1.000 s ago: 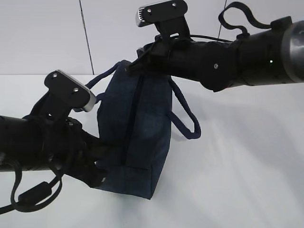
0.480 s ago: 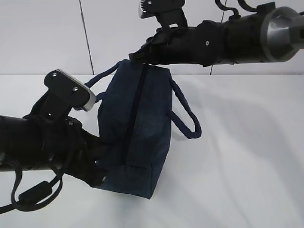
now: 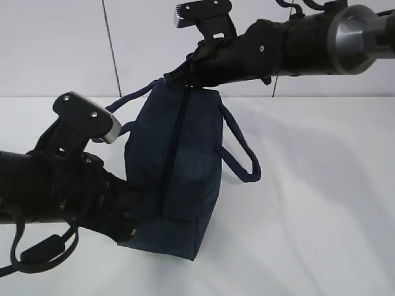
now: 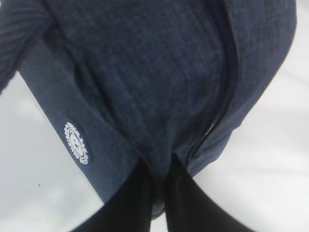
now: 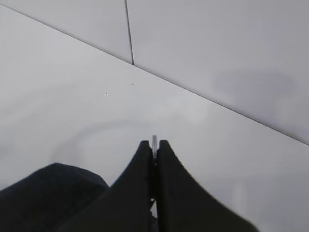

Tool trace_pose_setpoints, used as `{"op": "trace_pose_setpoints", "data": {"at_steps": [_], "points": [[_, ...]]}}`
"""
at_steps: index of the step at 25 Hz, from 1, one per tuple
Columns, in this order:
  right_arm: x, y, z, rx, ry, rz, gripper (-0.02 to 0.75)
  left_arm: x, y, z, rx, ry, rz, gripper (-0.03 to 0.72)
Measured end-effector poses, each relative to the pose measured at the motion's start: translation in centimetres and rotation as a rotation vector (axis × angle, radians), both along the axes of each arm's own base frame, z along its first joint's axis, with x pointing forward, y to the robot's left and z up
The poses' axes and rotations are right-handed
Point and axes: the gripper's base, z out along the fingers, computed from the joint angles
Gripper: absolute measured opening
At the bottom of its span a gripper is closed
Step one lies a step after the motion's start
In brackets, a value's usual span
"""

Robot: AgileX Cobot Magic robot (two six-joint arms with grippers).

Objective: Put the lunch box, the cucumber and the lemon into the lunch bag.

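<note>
While the dark navy boxy fabric lunch bag (image 3: 176, 166) stands on the white tabletop (image 3: 321, 203), it is flanked by two black robot arms in the exterior view. The bag is seen with its top zipper (image 3: 174, 148) running as a dark line down the face turned toward the camera, and its two padded loop handles are spread to either side, one (image 3: 241, 151) hanging out to the right and the other (image 3: 133, 98) showing behind the upper left corner. The left gripper (image 4: 161, 193) is pressed against the lower left end of the bag; in the left wrist view its black fingers (image 4: 133, 198) are set narrowly apart with a fold of the navy fabric pinched between them, beside the zipper seam and a small round white emblem (image 4: 77, 142) on the bag's side panel. The right gripper (image 5: 154, 150) is held at the upper end of the bag, at the top of the zipper line; in the right wrist view its fingers are pressed together with a thin pale sliver caught between their tips, and what that sliver is cannot be told. A dark corner of the bag is seen at the lower left of that view, below the gripper. A pale wall (image 3: 55, 49) with a thin dark vertical seam is seen behind the tabletop.
</note>
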Motion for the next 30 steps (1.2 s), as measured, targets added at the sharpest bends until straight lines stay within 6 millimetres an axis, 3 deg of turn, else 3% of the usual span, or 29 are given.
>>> {"op": "trace_pose_setpoints", "data": {"at_steps": [2,6,8,13,18,20,23,30], "points": [[0.0,0.1,0.2,-0.003,0.011,0.006,-0.013,-0.2,0.2,0.6,-0.027,0.008,0.018,0.109],[0.1,0.2,0.8,-0.003,0.021,0.013,-0.013,-1.0,0.8,2.3,-0.072,0.033,0.043,0.347],[0.1,0.3,0.9,-0.002,0.039,0.016,-0.013,-1.5,1.0,3.3,-0.061,0.08,0.043,0.4],[-0.1,0.4,1.1,-0.011,0.093,0.032,-0.013,-0.3,1.4,7.6,-0.067,0.164,0.099,0.426],[-0.1,0.5,1.7,-0.013,0.126,0.045,-0.013,3.4,3.6,12.9,-0.103,0.204,0.258,0.428],[-0.1,0.5,1.9,-0.008,0.131,0.045,-0.013,5.1,4.5,14.1,-0.102,0.228,0.315,0.428],[0.0,0.5,2.2,-0.003,0.135,0.045,-0.013,7.8,5.1,14.1,-0.072,0.311,0.353,0.428],[-0.1,0.5,2.3,-0.009,0.152,0.052,-0.013,11.7,2.8,11.6,-0.033,0.484,0.267,0.424]]}}
